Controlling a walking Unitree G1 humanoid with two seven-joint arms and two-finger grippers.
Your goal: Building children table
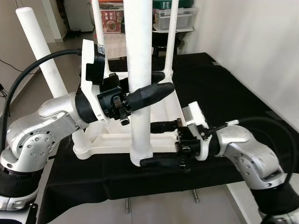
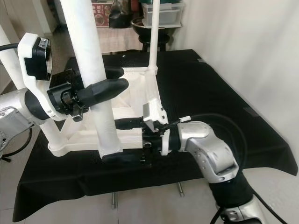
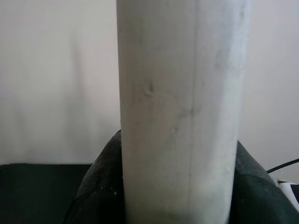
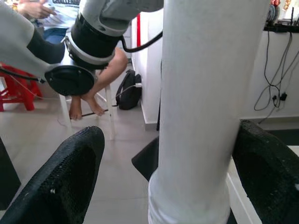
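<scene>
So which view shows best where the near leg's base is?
The left eye view: the leg's base hangs in the air in front of the table frame, the right gripper around it. The right eye view shows that too. Both wrist views show close-up leg shaft.

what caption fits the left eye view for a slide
Left gripper clamps the upright white table leg while the right gripper brackets its base in the air in front of the upturned table frame.

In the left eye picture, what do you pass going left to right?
Slanted white leg → left gripper clamped on the upright white leg → right gripper at that leg's base → white wall.
</scene>
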